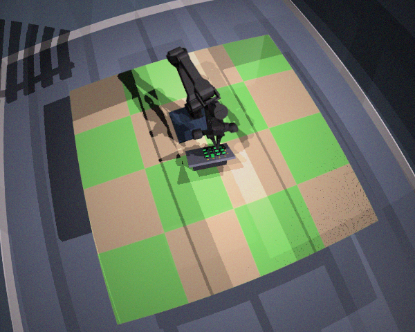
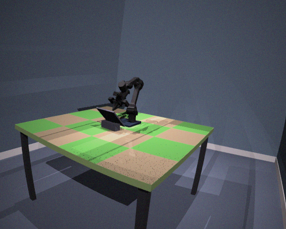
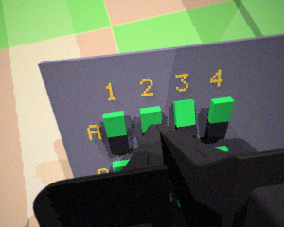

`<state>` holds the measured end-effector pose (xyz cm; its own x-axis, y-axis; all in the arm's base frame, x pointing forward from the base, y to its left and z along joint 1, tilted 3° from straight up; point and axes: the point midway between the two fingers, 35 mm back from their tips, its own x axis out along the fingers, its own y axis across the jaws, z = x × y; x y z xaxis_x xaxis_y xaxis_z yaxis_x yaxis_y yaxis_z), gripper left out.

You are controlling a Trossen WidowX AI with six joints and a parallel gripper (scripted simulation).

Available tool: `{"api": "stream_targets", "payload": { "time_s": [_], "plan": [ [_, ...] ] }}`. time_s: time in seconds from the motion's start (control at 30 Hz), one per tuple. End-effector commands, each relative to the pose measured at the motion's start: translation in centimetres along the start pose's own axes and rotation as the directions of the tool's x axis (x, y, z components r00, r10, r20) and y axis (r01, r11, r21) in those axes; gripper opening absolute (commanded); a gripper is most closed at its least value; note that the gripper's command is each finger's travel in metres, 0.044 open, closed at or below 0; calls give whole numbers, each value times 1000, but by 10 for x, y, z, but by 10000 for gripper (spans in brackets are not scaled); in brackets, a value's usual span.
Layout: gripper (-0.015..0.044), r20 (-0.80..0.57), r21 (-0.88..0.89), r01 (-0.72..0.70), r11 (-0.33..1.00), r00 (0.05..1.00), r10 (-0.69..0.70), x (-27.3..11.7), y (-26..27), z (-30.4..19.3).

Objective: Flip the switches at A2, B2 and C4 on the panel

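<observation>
With its fingers pressed together on nothing, the gripper (image 3: 159, 130) sat at the A2 switch (image 3: 150, 116) on the panel (image 3: 256, 71), apparently starting the first flip, B2 and C4 remaining.

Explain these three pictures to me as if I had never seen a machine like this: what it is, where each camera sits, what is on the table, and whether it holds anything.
The dark jointed thing is a robot arm bolted to a checkered table. One picture looks down from above, one from across the room, and the third from a camera on the arm's wrist.

On the table stands a slanted grey switch panel with green rocker switches in lettered rows and numbered columns. The wrist view shows row A: A1, A2, A3 and A4.

The gripper is the arm's hand. Its two fingers are shut together and hold nothing; the closed tip points at A2, seemingly to press it. Whether it touches cannot be told.
</observation>
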<state>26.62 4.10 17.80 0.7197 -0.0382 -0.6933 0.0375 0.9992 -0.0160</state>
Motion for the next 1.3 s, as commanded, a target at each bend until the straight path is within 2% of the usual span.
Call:
{"api": "stream_targets", "payload": {
  "time_s": [0.0,1.27],
  "plan": [
    [0,-4,-6,-1,1000,1000,1,8,0,0],
    [0,-4,-6,-1,1000,1000,1,15,0,0]
  ]
}}
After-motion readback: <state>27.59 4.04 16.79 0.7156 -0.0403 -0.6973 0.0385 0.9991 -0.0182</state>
